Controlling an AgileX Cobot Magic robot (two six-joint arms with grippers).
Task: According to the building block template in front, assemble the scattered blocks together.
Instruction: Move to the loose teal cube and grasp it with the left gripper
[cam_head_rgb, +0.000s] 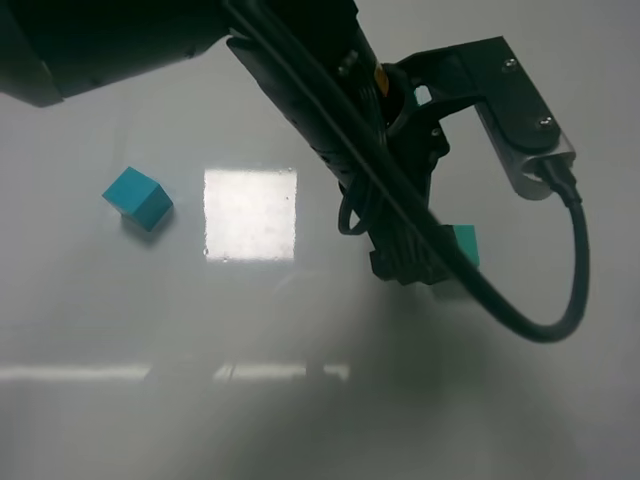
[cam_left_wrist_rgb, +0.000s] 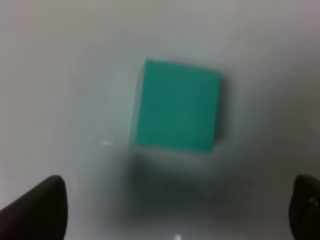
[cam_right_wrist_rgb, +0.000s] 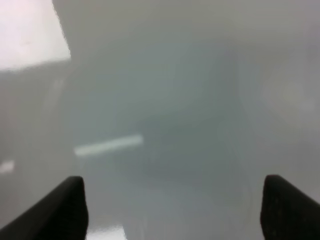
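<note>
Two scattered blocks show. The light cyan-blue cube (cam_head_rgb: 137, 197) lies alone at the left of the table. The sea-green cube (cam_head_rgb: 464, 244) lies right of centre, partly hidden by my left arm, which reaches across the middle. My left gripper (cam_head_rgb: 410, 268) hovers over it. In the left wrist view the green cube (cam_left_wrist_rgb: 177, 107) rests on the table ahead of the left gripper (cam_left_wrist_rgb: 177, 210), whose fingers stand wide open and apart from it. My right gripper (cam_right_wrist_rgb: 172, 210) is open over bare table. The building block template is out of view.
A bright square reflection (cam_head_rgb: 250, 214) lies on the glossy grey table (cam_head_rgb: 300, 420) between the two cubes. The left arm's cable (cam_head_rgb: 560, 300) loops out to the right above the green cube.
</note>
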